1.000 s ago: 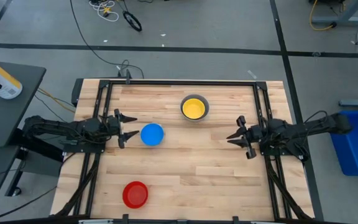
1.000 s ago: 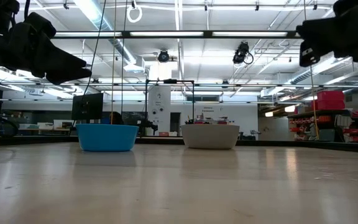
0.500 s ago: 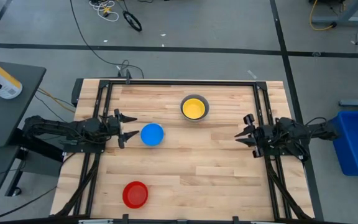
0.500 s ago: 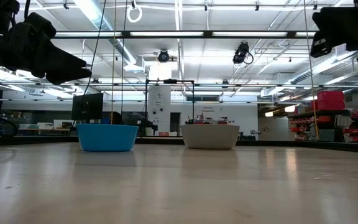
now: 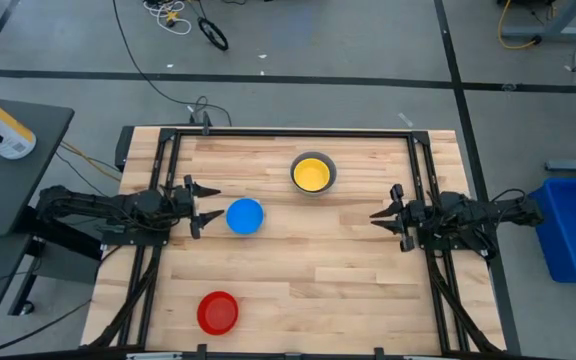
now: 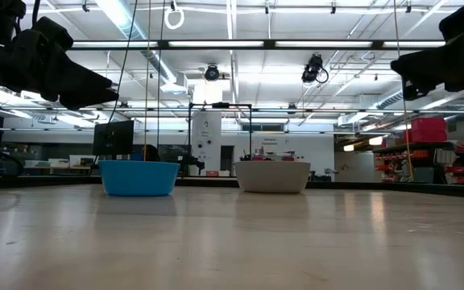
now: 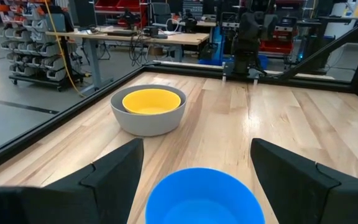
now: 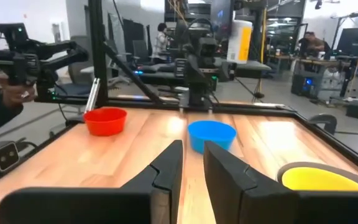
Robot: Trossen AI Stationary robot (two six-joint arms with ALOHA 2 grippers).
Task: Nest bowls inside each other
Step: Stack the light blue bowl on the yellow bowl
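Left gripper point(image 5: 200, 206) hangs over the left side of the table with its fingers point(image 7: 114, 169) spread wide and nothing between them. Straight ahead of it, just beyond the fingertips, sits the blue bowl point(image 5: 245, 216); in the left wrist view that bowl point(image 7: 204, 195) lies centred in the gap between the two fingers, upright with its mouth open to the ceiling. A short push forward and down looks like all the arm needs to straddle the rim.

Farther out in the same line of sight stands the yellow bowl point(image 5: 312, 174), already seated inside the grey bowl point(image 5: 329, 177), whose rim shows as a ring around it. That pair sits toward the far edge of the table point(image 5: 348, 290), beyond the blue bowl and to its right as seen from above, roughly between the two arms.

Right gripper point(image 5: 386, 216) waits over the right side of the table, fingers point(image 8: 166, 168) drawn close with only a narrow slit between them, holding nothing. It is well apart from every bowl.

Nearest the front edge, off to the left, the red bowl point(image 5: 218, 312) stands alone.

By my reading, the blue bowl is the next to go, and the left arm is plainly the nearer one; its carry would run toward the yellow-in-grey stack.
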